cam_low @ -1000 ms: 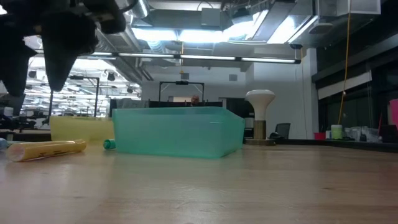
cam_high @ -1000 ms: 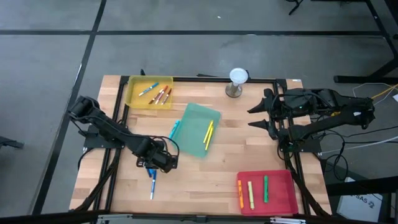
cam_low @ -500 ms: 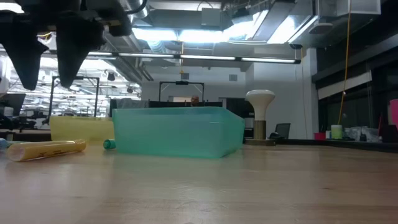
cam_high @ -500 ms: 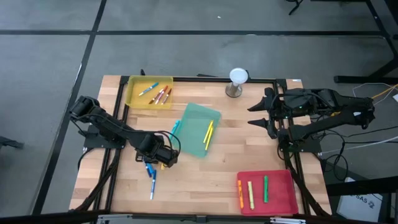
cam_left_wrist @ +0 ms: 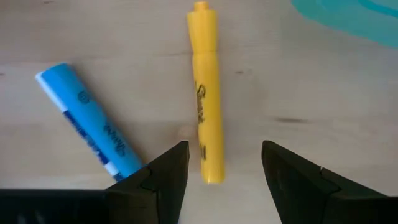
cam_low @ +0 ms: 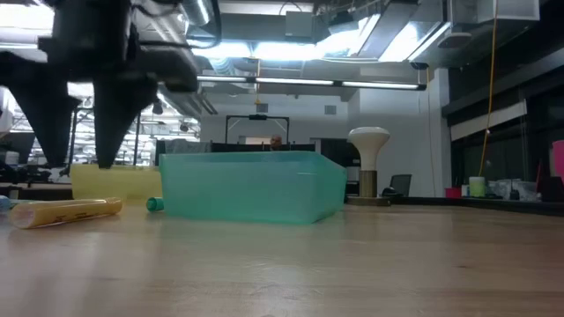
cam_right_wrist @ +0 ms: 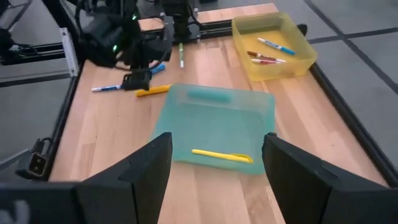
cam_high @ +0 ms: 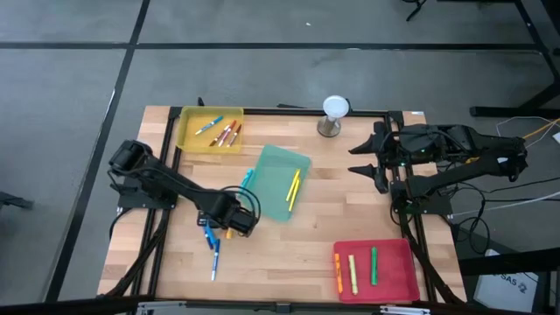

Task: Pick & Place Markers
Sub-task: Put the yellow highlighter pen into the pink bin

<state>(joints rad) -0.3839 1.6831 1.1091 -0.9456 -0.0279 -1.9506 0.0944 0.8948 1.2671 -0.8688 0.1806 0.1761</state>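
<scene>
Directly beneath the empty, parted left gripper point(cam_left_wrist: 224, 171), a yellow marker point(cam_left_wrist: 205, 93) is seen lying flat on the table's left side, near the teal tray point(cam_high: 282, 182), its long axis running between the fingers.

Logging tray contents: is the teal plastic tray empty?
Not empty: the teal plastic tray holds two yellow markers, seen in the high view.

Surface: pale wooden slatted table point(cam_high: 289, 245) with a black metal frame.
Trays on it: flat yellow plastic tray point(cam_high: 186, 140), translucent teal-green plastic tray point(cam_high: 273, 182), red plastic tray point(cam_high: 394, 275).
Loose markers on the wood: yellow marker point(cam_left_wrist: 205, 93), blue marker point(cam_left_wrist: 90, 123), white-barrelled blue marker point(cam_high: 213, 265).
Far edge: white-topped stand point(cam_high: 334, 114).
</scene>
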